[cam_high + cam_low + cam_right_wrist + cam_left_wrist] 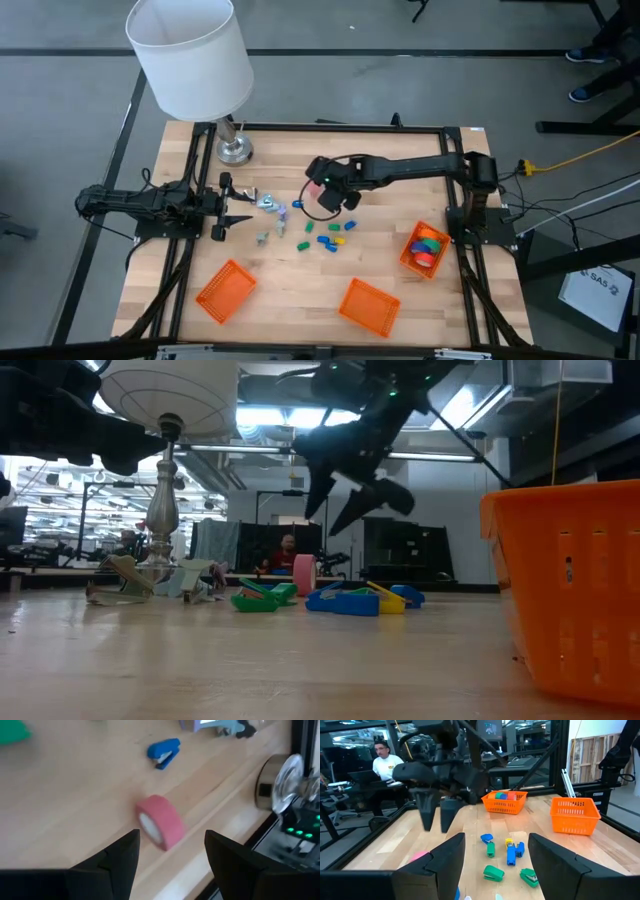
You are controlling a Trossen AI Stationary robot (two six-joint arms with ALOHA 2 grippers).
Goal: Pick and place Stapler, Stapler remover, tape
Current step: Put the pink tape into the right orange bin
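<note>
The pink tape (161, 822) stood on edge near the surface's far edge, below the right hand (172, 851), whose fingers were spread. An off-centre closure could roll it away. The left hand (496, 854) waited open by the left edge.

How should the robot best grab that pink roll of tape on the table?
From above, I'd guess. The pink tape stands on its edge, so its two flat faces point sideways. The right gripper, fingers open, hovers over it and could close one finger on each flat face, pinching across its narrow width.
</note>
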